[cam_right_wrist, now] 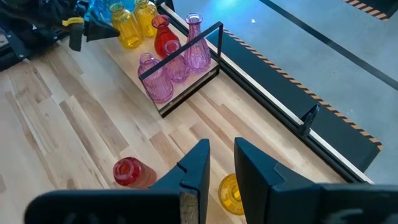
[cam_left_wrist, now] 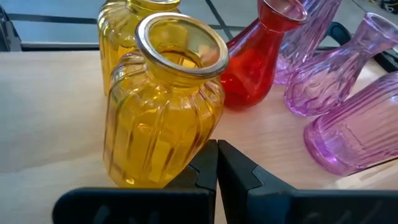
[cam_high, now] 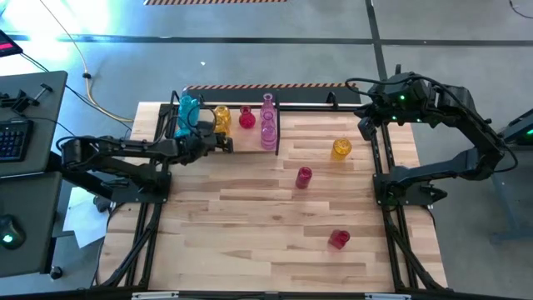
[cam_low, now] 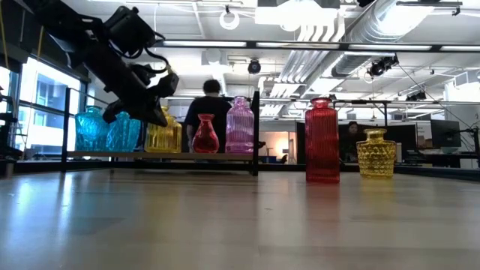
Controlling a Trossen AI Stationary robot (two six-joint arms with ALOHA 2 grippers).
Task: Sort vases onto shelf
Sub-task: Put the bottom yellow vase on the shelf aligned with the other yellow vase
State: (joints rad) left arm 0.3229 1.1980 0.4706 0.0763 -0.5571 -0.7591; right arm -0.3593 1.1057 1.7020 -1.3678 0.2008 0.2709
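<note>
Yellow glass sits right at the tips of the left gripper (cam_left_wrist: 217,163), whose fingers are clenched together on nothing, just in front of a ribbed yellow vase (cam_left_wrist: 163,102) on the shelf (cam_high: 250,147). Beyond that vase stand a second yellow one, a red vase (cam_left_wrist: 255,65) and pink vases (cam_left_wrist: 348,118). The right gripper (cam_right_wrist: 221,163) hangs well off to the side, fingers slightly parted and empty, above a loose yellow vase (cam_high: 341,148) on the table (cam_high: 250,242).

Room around my bench
Grey concrete floor (cam_high: 275,50) with hazard-striped tape (cam_high: 250,86); a desk with keyboard (cam_high: 12,137) stood beside me; ceiling ducts (cam_low: 352,34), strip lights, bright windows (cam_low: 45,105), a person (cam_low: 207,112) behind.
</note>
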